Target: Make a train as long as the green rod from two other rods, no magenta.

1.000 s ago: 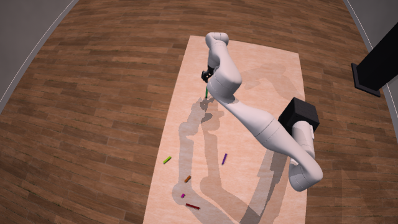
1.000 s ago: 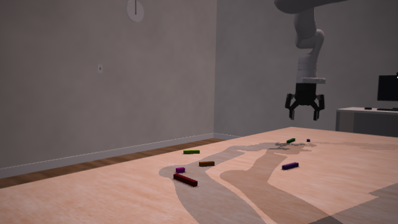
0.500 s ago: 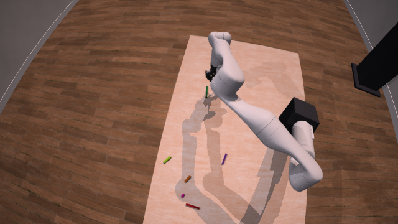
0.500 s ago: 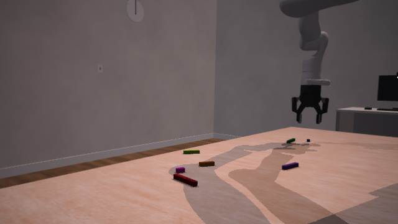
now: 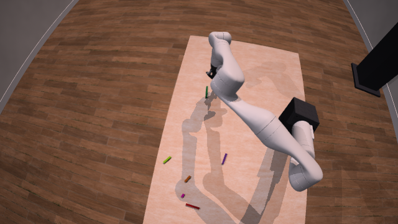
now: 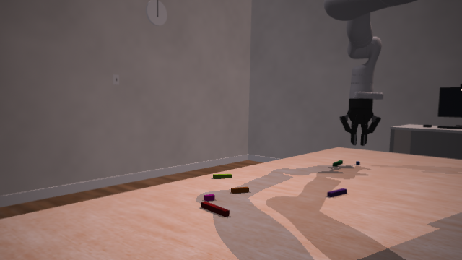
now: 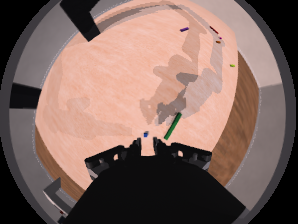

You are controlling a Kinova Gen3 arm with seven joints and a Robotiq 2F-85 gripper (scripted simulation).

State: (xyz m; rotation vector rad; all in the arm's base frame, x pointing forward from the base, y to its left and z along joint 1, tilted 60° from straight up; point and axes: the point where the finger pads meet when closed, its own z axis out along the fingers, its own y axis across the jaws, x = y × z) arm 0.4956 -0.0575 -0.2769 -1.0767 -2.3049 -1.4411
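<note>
Grey walls (image 6: 126, 119) behind the table (image 6: 289, 217); wood floor (image 5: 93, 93) around it; right of it, a desk (image 6: 415, 128) with a dark monitor (image 6: 450, 102)

Arm (image 5: 228, 76) (image 6: 361, 36) hiding blue rod from top view; exterior frame edge cutting off arm's upper part; wrist view blurring magenta rod (image 7: 220, 38).

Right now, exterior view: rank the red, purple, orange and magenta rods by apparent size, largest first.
1. Red rod
2. Purple rod and orange rod: too alike to rank surely, and their nearness to the camera may differ
3. Magenta rod
</note>
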